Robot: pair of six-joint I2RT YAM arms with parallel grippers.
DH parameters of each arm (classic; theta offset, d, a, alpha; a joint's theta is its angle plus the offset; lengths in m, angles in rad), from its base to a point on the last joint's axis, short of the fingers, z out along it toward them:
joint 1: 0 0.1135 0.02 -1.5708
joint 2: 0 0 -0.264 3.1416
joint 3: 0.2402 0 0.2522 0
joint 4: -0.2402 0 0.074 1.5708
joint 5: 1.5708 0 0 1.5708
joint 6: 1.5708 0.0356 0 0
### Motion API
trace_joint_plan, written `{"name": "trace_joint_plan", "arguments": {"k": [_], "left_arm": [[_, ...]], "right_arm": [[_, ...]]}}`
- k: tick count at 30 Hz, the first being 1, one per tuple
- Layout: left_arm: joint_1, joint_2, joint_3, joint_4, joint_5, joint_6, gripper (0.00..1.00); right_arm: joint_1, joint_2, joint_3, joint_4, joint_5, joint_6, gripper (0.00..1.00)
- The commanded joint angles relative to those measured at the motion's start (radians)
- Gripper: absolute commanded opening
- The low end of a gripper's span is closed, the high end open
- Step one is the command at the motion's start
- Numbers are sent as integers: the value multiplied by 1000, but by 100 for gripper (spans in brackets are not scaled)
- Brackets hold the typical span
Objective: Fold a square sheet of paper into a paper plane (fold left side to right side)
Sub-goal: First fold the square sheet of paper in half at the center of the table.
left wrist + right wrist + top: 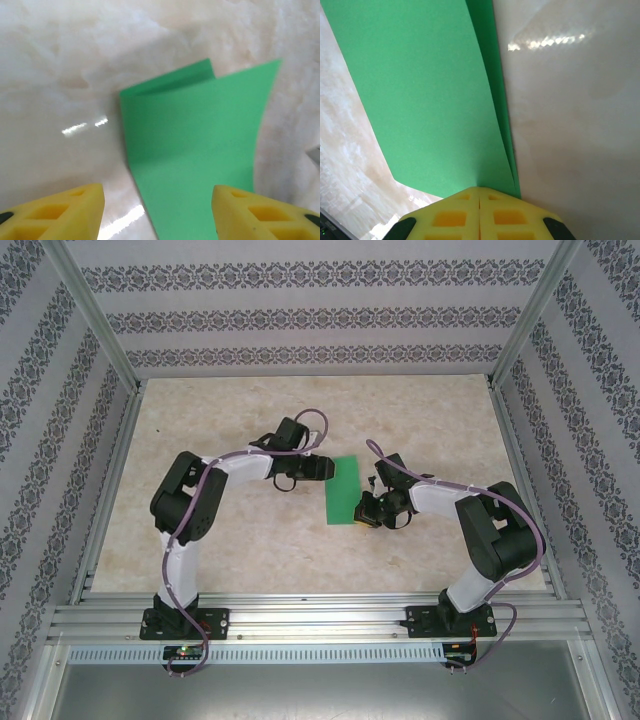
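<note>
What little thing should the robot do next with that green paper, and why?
Probably lower the open left gripper onto the square sheet of paper and press its fold flat: the layers gape apart, while the shut right gripper clamps one corner.

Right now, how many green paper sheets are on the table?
1: the green sheet, folded over, at the middle of the table, one corner pinched by the right gripper. None seems hidden.
</note>
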Motion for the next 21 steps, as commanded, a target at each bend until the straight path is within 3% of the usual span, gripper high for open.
{"name": "trace_joint_plan", "arguments": {"k": [1,10,21], "left_arm": [[-16,-57,-30,91,83,-19,58],[-71,43,45,97,93,-39,57],[-67,145,139,19,-22,-6,57]], "right_arm": [[4,48,-35,-107,152,-18,7],[4,54,-30,-109,152,-19,7],[5,54,-27,-117,151,-18,7]]}}
